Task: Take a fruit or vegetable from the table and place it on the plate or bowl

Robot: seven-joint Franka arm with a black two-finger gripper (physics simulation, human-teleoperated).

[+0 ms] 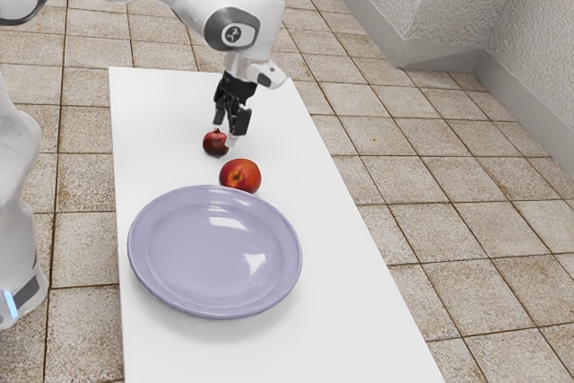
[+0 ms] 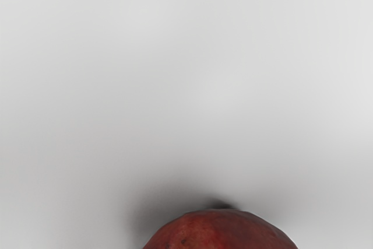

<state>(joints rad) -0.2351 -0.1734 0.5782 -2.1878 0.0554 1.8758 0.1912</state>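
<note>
Gripper: the gripper (image 1: 226, 134) is low over the far part of the table (image 1: 359, 311), pretty much on top of the dark red fruit (image 1: 214, 143). Its fingers look spread apart and aren't squeezing anything.

Dark red fruit: sitting on the table, right at the fingertips and just under the hand. The wrist view has its rounded top right below the camera, with its shadow on the white surface, so it's not lifted.

Contact: honestly can't tell from the side view if a fingertip is touching the fruit's skin or is just beside it.

Other fruit: the red-orange fruit (image 1: 240, 175) is also on the table, between the dark one and the plate, close to the plate's far rim. Nobody's touching it.

Plate: the lilac plate (image 1: 152, 266) has nothing on it.

Done so far: I'd say just the approach, with the hand lined up on a fruit.

Left to do: basically everything that counts: close on the fruit, lift it, carry it past the red-orange one to the plate, and let go.

Progress guess: early, maybe a quarter of the way.
</note>
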